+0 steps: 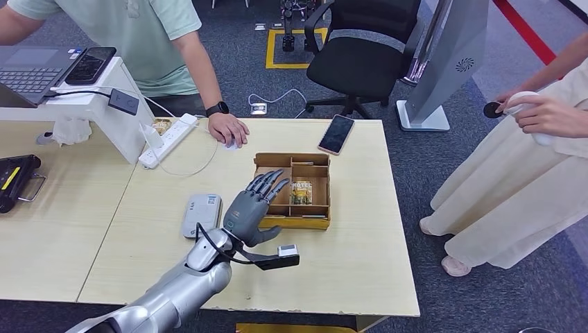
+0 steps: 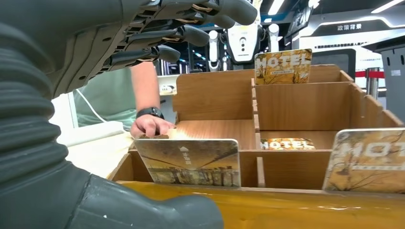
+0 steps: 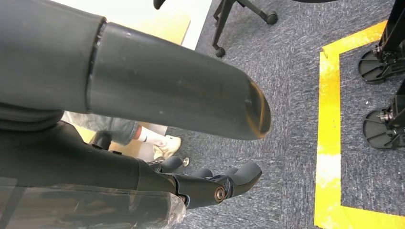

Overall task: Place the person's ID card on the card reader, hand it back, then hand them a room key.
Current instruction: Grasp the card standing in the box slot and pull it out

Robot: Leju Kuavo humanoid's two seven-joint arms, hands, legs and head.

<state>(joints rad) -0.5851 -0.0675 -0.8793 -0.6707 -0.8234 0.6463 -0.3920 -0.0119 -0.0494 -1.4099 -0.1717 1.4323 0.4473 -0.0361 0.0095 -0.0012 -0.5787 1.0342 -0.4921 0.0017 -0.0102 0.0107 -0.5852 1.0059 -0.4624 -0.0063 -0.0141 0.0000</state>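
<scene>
Left hand empty, fingers spread, hovering at the tray's 9 o'clock edge, likely to pick a key card. Reader at hand's 9 o'clock. Right hand hangs open, empty.

floor: dark blue-grey carpet, yellow taped square outline near the top, red stripe at the upper right
table: light wood table, a second one of the same finish butted against it on the left
riser: white raised stand on the left table, laptop on top
chair: black office chair on castors behind the table
kiosk: grey upright panel on a white base, right of the chair
light: ceiling strip lights seen in the left wrist view, even indoor lighting
</scene>
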